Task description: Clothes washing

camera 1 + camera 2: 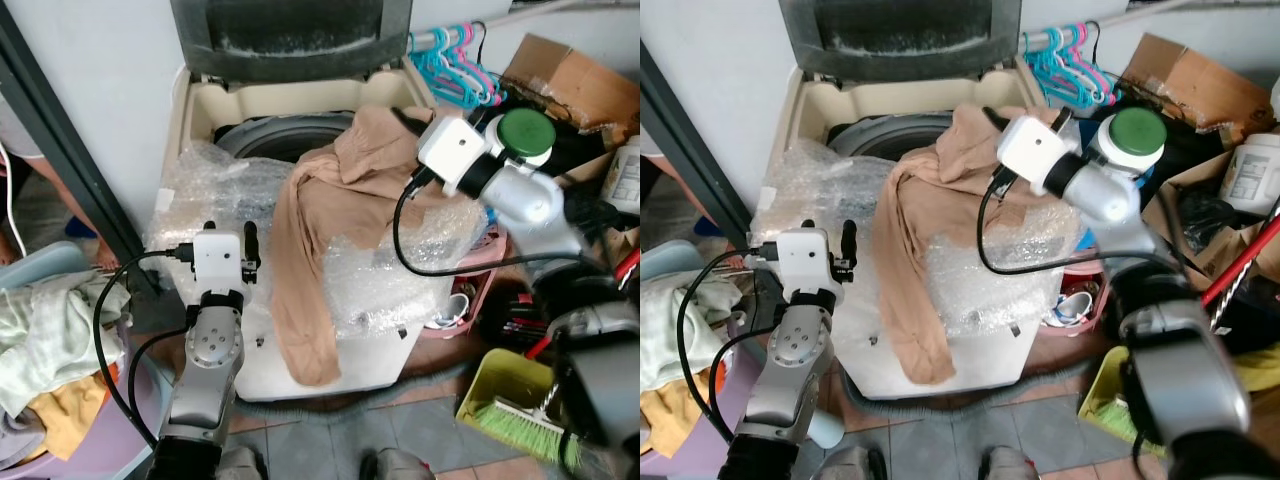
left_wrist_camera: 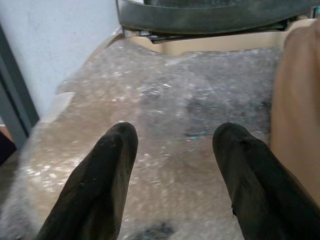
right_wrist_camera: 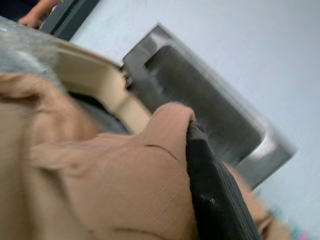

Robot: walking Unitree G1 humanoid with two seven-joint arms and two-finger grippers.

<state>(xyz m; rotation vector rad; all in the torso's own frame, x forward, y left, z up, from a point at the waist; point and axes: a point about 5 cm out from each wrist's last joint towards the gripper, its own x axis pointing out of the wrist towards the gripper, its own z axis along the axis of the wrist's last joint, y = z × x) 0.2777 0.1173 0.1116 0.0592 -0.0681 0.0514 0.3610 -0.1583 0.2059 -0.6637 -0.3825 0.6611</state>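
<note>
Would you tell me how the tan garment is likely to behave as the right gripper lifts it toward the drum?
The tan garment will probably be floppy: it already drapes over the washing machine edge and hangs down its front. It looks thin, so likely light. Its long hanging end may drag across the bubble wrap and trail behind the right gripper.

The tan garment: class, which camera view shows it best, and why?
Left eye view: the whole tan garment hangs from the washer rim down its front. The right eye view matches. The right wrist view shows a fold at the right claw; the left wrist view, an edge.
</note>
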